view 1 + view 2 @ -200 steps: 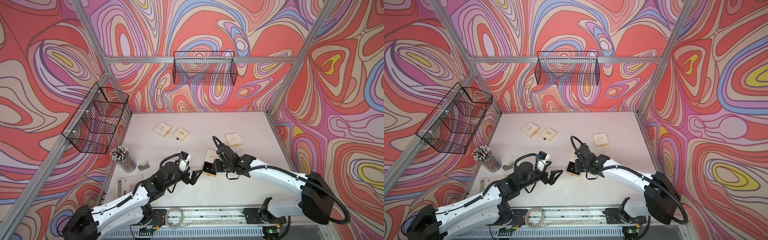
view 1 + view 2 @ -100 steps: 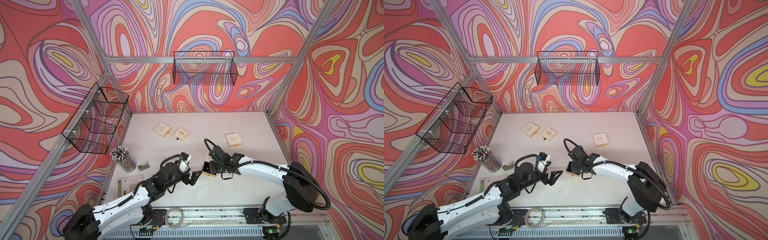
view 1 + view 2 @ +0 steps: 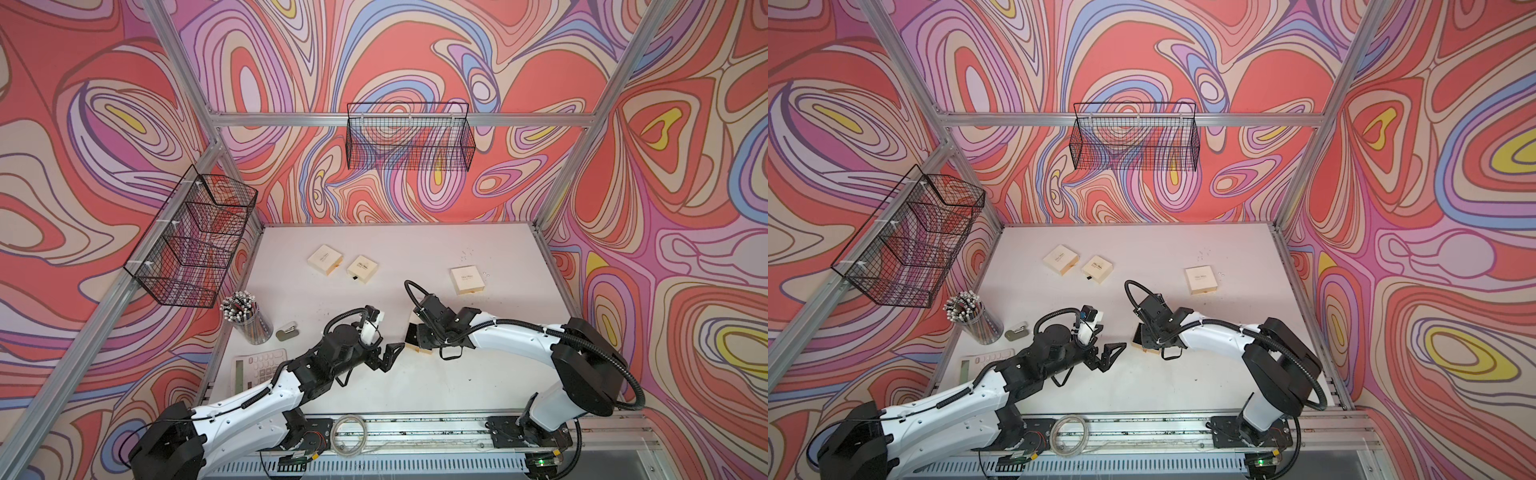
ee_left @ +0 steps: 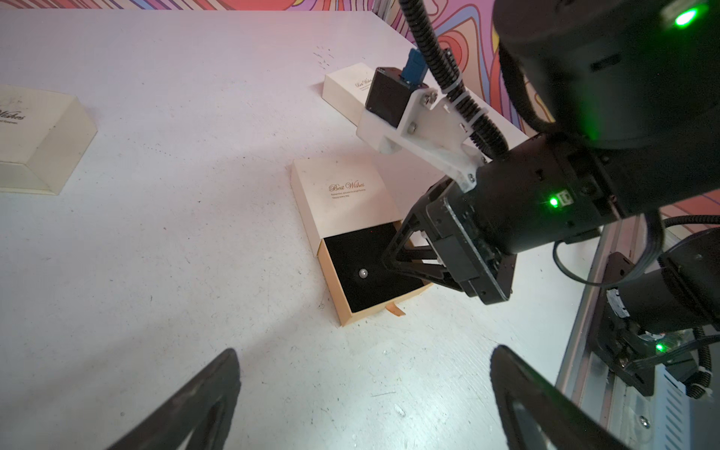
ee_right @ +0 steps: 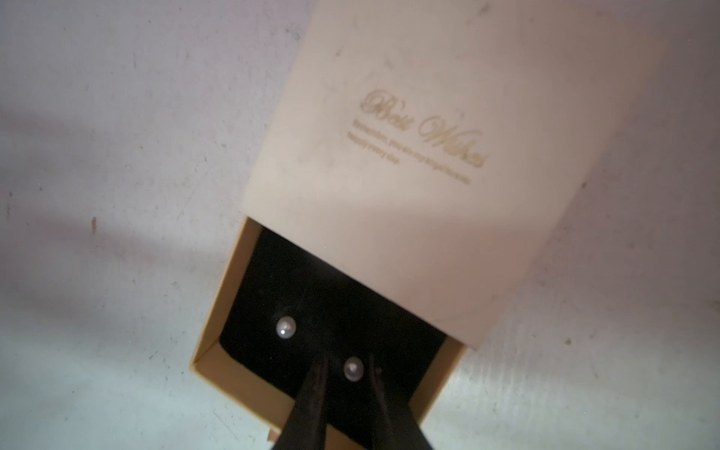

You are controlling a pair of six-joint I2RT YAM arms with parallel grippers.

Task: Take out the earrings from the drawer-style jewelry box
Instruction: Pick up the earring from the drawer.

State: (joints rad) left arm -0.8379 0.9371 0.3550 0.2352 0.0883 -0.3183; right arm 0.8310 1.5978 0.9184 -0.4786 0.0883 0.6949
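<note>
The cream drawer-style jewelry box [image 4: 343,198] lies near the table's front middle, its tan drawer [image 5: 218,323] pulled out over black foam. Two pearl earrings sit on the foam: one [image 5: 286,327] lies free, the other [image 5: 353,368] lies between the tips of my right gripper [image 5: 346,360]. Its jaws stand narrow on either side of that stud, with a slim gap showing. In both top views the right wrist [image 3: 436,322] covers the box [image 3: 415,347]. My left gripper [image 4: 362,350] hovers wide open and empty just left of the drawer [image 3: 390,353].
Three more cream boxes lie further back [image 3: 325,259], [image 3: 362,268], [image 3: 467,280], with tiny pale specks [image 3: 484,273] beside the right one. A pencil cup [image 3: 249,318], a small stapler [image 3: 287,330] and a calculator [image 3: 259,370] sit at front left. Wire baskets [image 3: 409,137] hang on the walls.
My right arm has swung left and lowered over the open drawer, and its jaws have narrowed around one stud. The left arm has not moved.
</note>
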